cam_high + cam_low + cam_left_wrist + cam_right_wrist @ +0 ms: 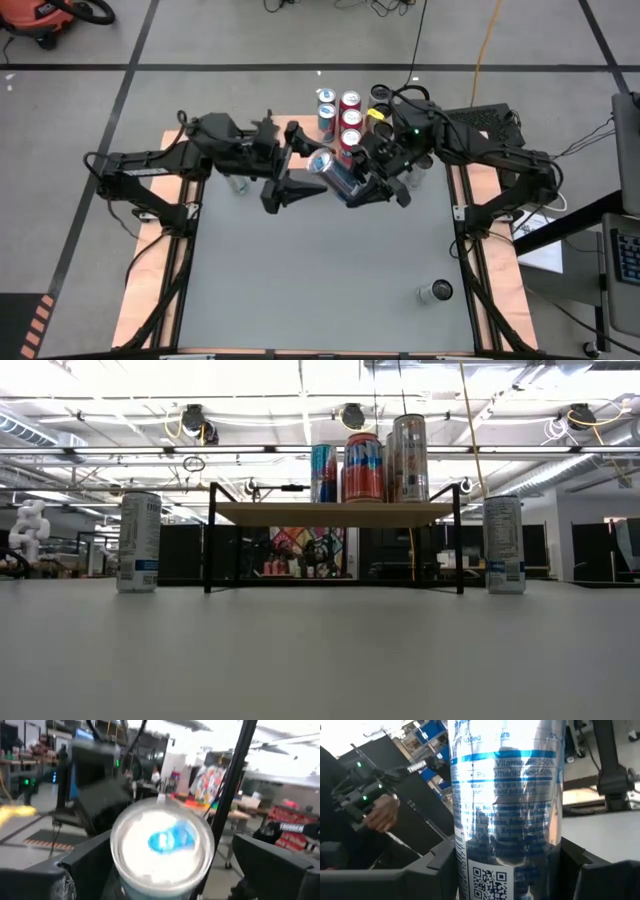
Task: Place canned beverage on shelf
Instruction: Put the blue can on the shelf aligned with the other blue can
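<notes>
A silver can with blue print is held by my right gripper above the table, in front of the shelf. It lies tilted, its top toward my left arm. My left gripper is open, with a finger on either side of the can's top end; I cannot tell whether they touch it. The shelf has a light wooden top on black legs. Its left end shows at the table's far side. Several cans stand on it. My right gripper pinches the can's side wall between its two fingers, near its bottom end. The fingers lie across the can and come from the table's right. The can is lifted clear of the table, tilted toward level.
One can stands on the table left of the shelf and one right of it. Another can stands near the table's front right. Pale wooden side boards with black rails run along both sides.
</notes>
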Robot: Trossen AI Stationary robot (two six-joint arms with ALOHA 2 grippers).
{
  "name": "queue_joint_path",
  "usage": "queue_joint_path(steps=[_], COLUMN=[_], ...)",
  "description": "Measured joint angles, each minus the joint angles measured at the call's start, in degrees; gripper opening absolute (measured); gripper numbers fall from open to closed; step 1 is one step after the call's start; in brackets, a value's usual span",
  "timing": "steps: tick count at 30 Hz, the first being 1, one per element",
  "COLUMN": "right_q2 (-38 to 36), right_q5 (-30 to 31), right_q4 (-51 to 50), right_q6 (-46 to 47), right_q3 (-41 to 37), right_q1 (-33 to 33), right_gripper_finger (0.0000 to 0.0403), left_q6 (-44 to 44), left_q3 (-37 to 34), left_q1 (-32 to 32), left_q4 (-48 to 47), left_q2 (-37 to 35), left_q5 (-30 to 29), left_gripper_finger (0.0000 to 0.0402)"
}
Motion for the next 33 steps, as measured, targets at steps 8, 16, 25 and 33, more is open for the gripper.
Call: queue_joint_path(steps=[8,16,25,33], right_q2=[0.2,0.2,0.1,0.0], right_q5=[-1.6,-0.9,3.9,7.5], right_q4=[0.1,0.0,-0.3,-0.8], right_q6=[-0.3,-1.6,-1.8,0.5], right_q3=[0.0,0.0,0.0,0.0], right_q1=[-1.6,-1.6,-1.6,-1.5], right_gripper_finger=[0.0198,0.0199,0.0223,0.0265], left_q6=[2.9,1.1,0.1,-0.4], left_q3=[0.0,0.0,0.0,0.0], left_q1=[0.0,0.0,0.1,0.1], left_q4=[0.2,0.3,0.3,-3.5], left_q2=[0.9,0.9,0.9,0.6], left_q5=[-1.7,-3.7,-4.4,-5.8], left_gripper_finger=[0.0351,0.0282,0.0239,0.0237])
